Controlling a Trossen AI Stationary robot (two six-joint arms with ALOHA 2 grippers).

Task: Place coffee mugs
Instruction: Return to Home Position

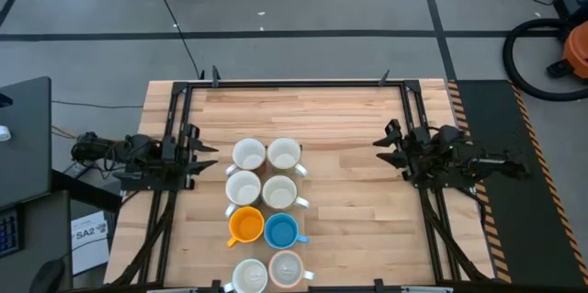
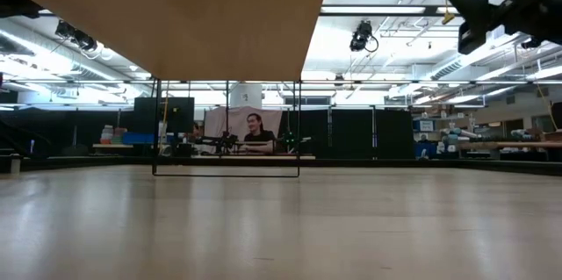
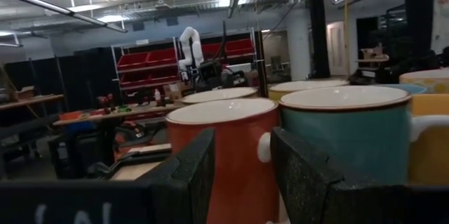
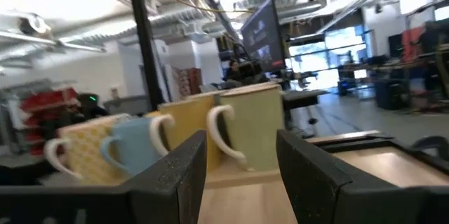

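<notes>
Several handled mugs stand upright on their bases in two columns near the table's middle and near edge: white mugs at the far end, an orange mug, a blue mug, and two pale mugs at the near edge. My left gripper hovers open to the left of the far white mug, level and pointing right. My right gripper hovers open well to the right of the mugs, pointing left. The low view shows no mugs.
A black metal frame runs along the table's far edge and down both sides. Bare wood lies between the mugs and my right gripper and toward the far edge. A person sits in the room far behind the table.
</notes>
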